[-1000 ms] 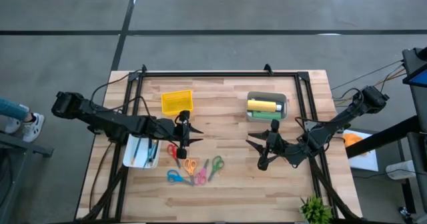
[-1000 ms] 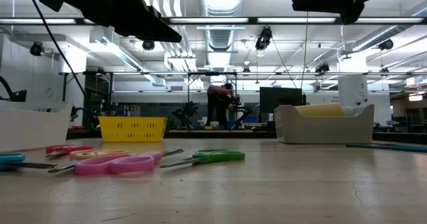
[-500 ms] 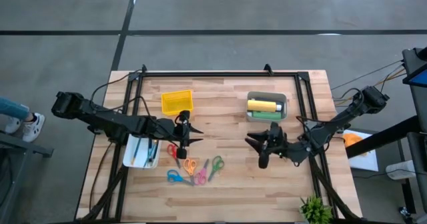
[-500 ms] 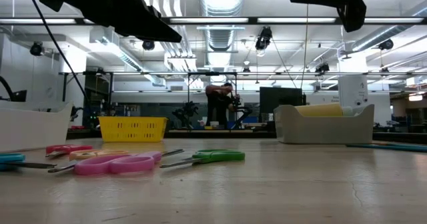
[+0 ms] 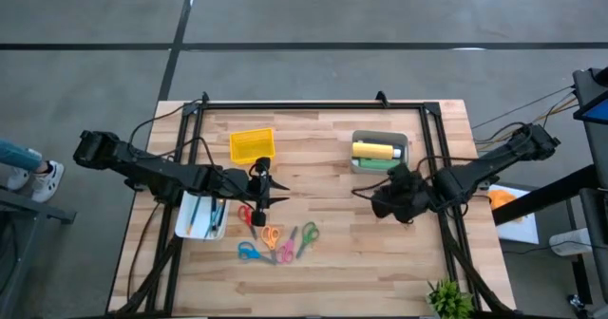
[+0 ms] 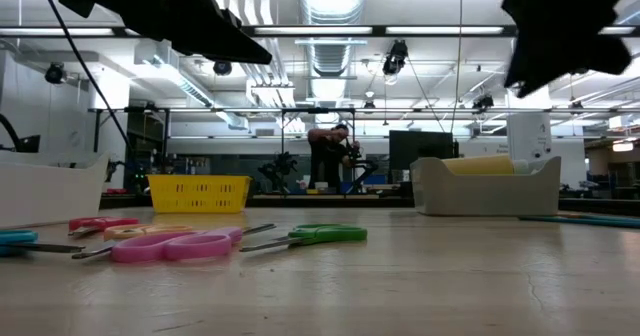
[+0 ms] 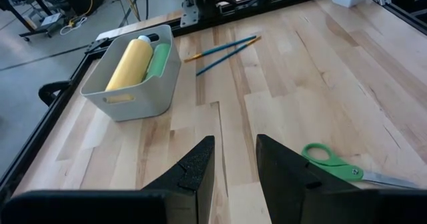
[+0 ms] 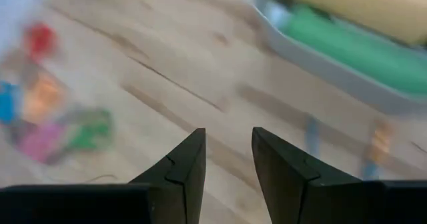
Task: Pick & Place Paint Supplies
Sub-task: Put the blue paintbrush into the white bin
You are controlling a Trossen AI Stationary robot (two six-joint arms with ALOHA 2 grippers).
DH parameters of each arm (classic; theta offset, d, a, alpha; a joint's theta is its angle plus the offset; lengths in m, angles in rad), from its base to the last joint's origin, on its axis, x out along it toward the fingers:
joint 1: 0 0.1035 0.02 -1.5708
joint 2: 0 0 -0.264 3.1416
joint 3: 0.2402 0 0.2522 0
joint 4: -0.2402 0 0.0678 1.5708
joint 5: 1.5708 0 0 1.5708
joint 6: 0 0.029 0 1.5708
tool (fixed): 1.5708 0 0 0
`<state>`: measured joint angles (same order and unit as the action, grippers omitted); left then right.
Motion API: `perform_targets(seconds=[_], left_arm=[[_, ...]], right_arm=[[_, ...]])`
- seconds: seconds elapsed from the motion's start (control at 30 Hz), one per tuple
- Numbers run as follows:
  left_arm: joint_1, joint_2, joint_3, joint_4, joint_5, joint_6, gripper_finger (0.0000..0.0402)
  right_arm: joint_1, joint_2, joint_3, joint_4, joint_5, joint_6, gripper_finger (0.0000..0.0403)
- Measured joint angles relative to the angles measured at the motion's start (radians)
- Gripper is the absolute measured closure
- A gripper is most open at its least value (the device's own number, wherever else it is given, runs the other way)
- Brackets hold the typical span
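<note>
The right gripper (image 5: 388, 197) hangs above the table (image 5: 332, 262), just in front of the grey bin (image 5: 380, 152); its two fingers (image 8: 180, 167) stand a narrow gap apart with nothing between them. Inside that bin lie the yellow paint bottle (image 5: 374, 150) and a green paint bottle (image 5: 378, 163) side by side. In the left wrist view two teal brushes (image 7: 223, 53) lie on the bare wood just beside the bin; from above the right arm covers that spot.

The left gripper (image 5: 266, 191) hovers left of the table's middle, its fingers (image 7: 193, 174) likewise slightly parted and empty. Behind it sits a yellow basket (image 5: 252, 145), and beside its arm a white tray (image 5: 201, 215) holding thin stick-like items. A cluster of scissors (image 5: 275, 235) in red, orange, pink, blue and green lies in front of the left gripper, between the two arms and well apart from the grey bin. A small green plant (image 5: 448, 298) stands at the table's front right corner
</note>
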<state>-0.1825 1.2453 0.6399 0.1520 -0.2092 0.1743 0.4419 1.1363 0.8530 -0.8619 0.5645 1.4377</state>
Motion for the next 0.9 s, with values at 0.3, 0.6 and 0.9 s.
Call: perform_targets(seconds=[0.3, 0.6, 0.9], left_arm=[[0.0, 0.0, -0.008, -0.012, 0.0, 0.0, 0.0291], [0.0, 0.0, -0.008, -0.039, 0.0, 0.0, 0.0291], [0.0, 0.0, -0.008, -0.046, 0.0, 0.0, 0.0291]], right_arm=[[-0.054, 0.03, -0.005, -0.146, -0.263, -0.086, 0.0283], [-0.123, 0.084, -0.075, -0.145, -0.344, -0.158, 0.0283], [-0.185, 0.222, -0.083, -0.09, -0.39, -0.248, 0.0283]])
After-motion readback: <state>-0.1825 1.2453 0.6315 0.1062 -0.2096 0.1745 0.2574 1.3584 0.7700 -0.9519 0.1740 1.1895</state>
